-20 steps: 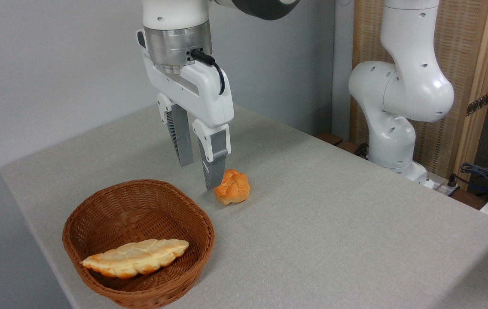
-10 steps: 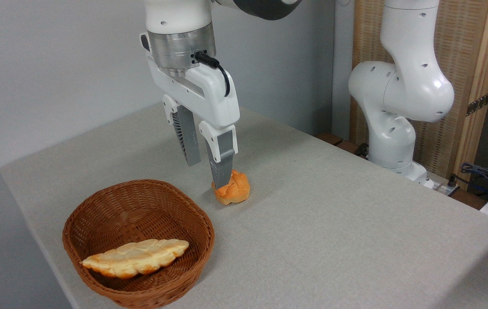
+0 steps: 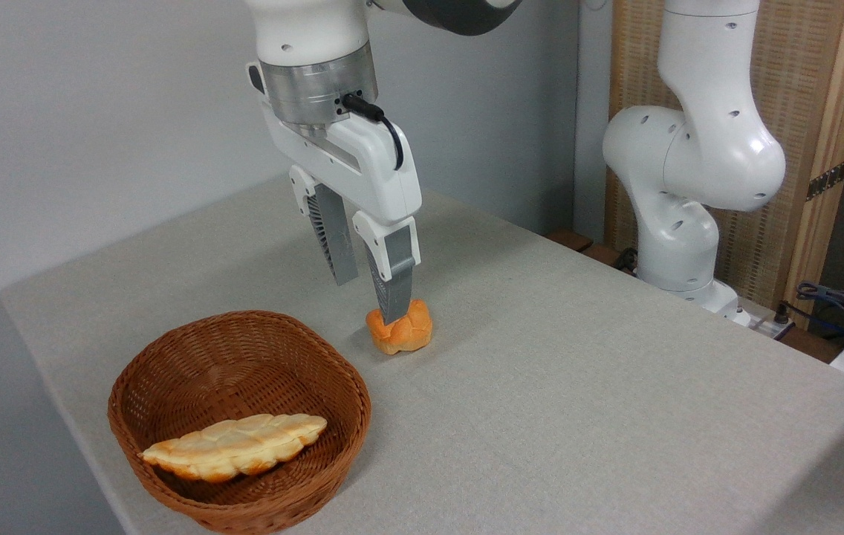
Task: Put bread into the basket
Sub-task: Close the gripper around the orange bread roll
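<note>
While the bread (image 3: 401, 333) sits on the table (image 3: 578, 386) right of the basket (image 3: 238, 375), the gripper (image 3: 370, 301) hangs over it, jaws spread, near tip overlapping its top.

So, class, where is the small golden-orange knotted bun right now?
The small golden-orange knotted bun sits on the grey table, right of the round brown wicker basket, beneath the open jaws.

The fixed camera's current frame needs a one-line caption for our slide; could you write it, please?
Open gripper poised over the orange bun on the table, beside a wicker basket holding a braided loaf.
</note>
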